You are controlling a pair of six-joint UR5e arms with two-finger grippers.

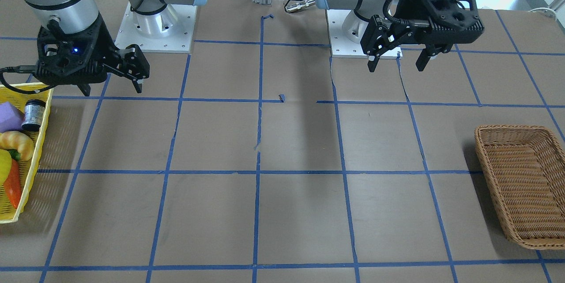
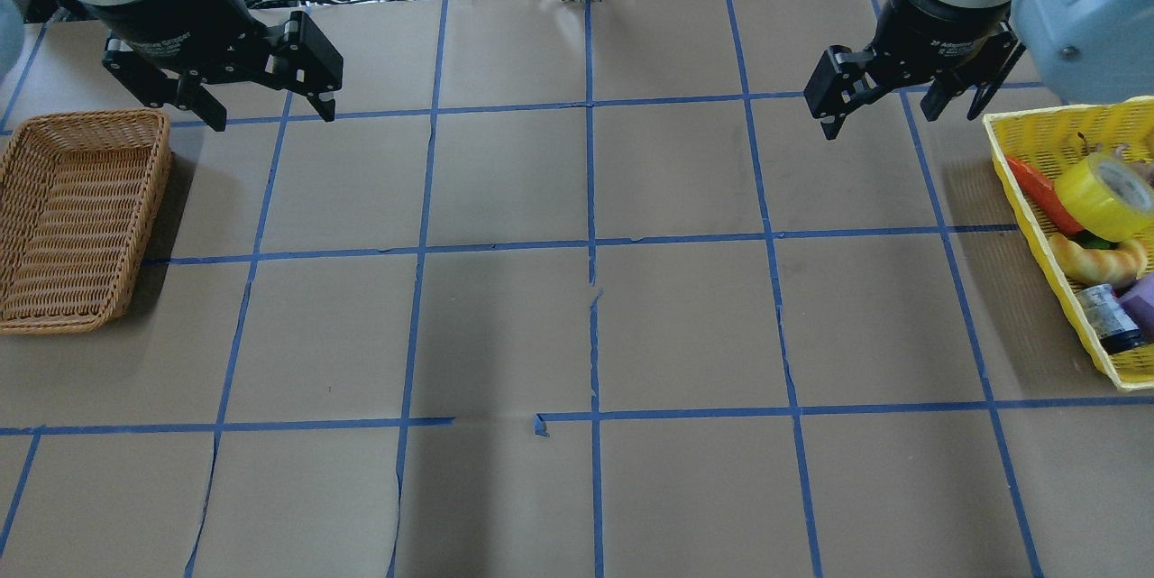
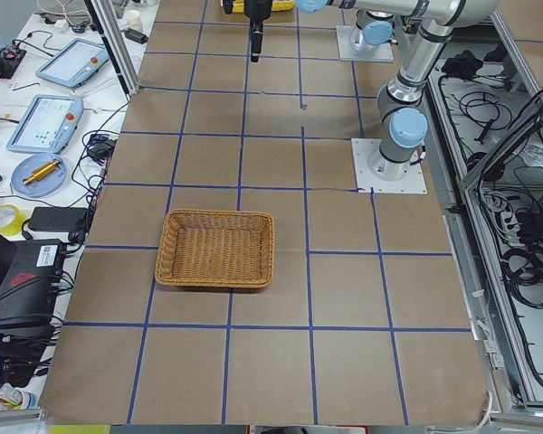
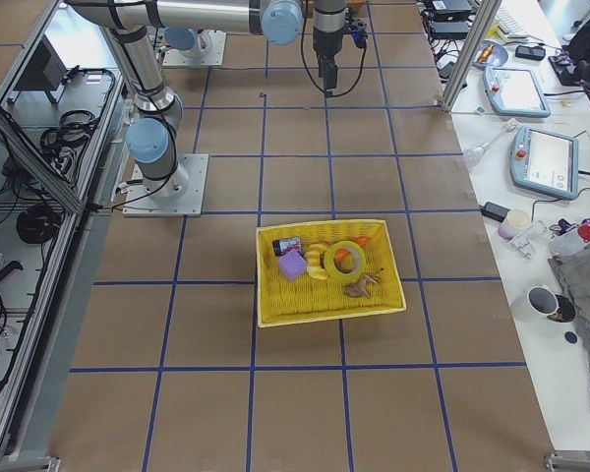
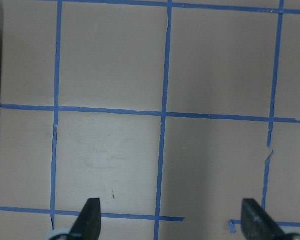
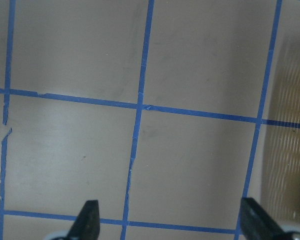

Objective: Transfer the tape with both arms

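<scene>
The tape point(image 2: 1104, 190), a thick yellow roll with a pale core, leans among other items in the yellow basket point(image 2: 1046, 244) at the table's right end. It also shows in the exterior right view point(image 4: 344, 258). My right gripper point(image 2: 902, 118) hangs open and empty above the table, near that basket, and shows in the front view point(image 1: 112, 90). My left gripper point(image 2: 270, 114) hangs open and empty near the wicker basket point(image 2: 86, 118), and shows in the front view point(image 1: 396, 66). Both wrist views show only bare gridded table between the open fingertips.
The yellow basket point(image 1: 37, 141) also holds a small black-capped jar point(image 1: 33, 115), a croissant point(image 1: 17, 144), a carrot point(image 1: 12, 183) and a purple block point(image 1: 9, 117). The wicker basket point(image 1: 521, 130) is empty. Blue tape lines grid the brown table.
</scene>
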